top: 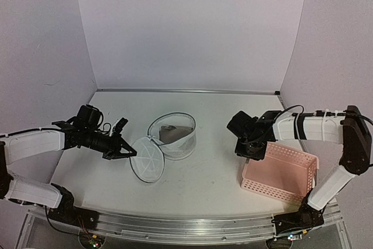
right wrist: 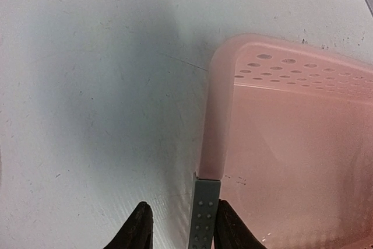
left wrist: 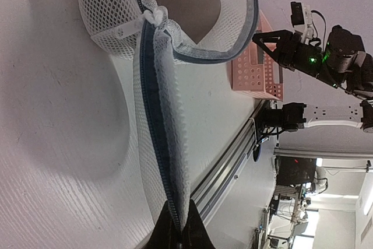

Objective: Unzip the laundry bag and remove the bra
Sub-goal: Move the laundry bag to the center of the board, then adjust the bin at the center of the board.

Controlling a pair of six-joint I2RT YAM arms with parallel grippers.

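From above, the laundry bag [top: 178, 144] stands unzipped on the tabletop [top: 210, 185] with the brownish bra [top: 175, 134] inside. Its lid [top: 147, 160] hangs open toward the left claw [top: 132, 154], and the right claw [top: 250, 151] hovers at the left rim of the pink basket [top: 285, 176]. The left wrist view shows that claw clamped together on the lid's zipper edge. The right wrist view shows its fingers [right wrist: 139, 228] apart, astride the basket's corner wall.

Left arm [top: 32, 144] and right arm [top: 309, 127] share white link shells, black joints, looping black cables and black jaws, a green light [left wrist: 313, 59] on the right wrist
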